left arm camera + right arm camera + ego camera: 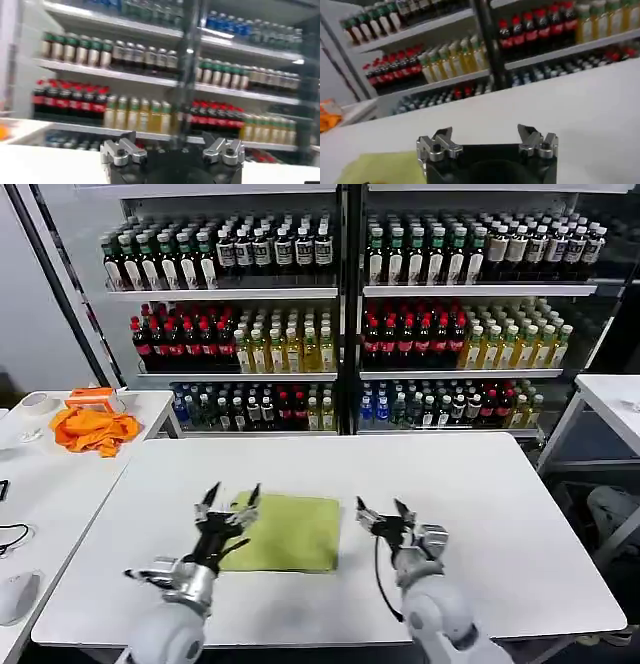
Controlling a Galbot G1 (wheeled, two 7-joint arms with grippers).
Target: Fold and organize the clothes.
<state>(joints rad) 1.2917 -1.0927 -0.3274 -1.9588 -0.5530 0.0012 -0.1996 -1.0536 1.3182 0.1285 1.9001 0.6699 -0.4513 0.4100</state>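
Observation:
The lime T-shirt (288, 532) lies folded into a small rectangle on the white table (480, 514), near the front middle. My left gripper (232, 497) is raised over the shirt's left edge, fingers spread open and empty, pointing up toward the shelves. My right gripper (382, 513) hovers just right of the shirt, also open and holding nothing. In the right wrist view a corner of the shirt (380, 167) shows beside the open right gripper (485, 134). The left wrist view has the open left gripper (170, 140) facing the bottle shelves.
Shelves of bottles (340, 314) stand behind the table. A side table on the left holds an orange cloth (92, 427) and a computer mouse (16, 596). Another white table (612, 399) stands at the right. Bare tabletop surrounds the shirt.

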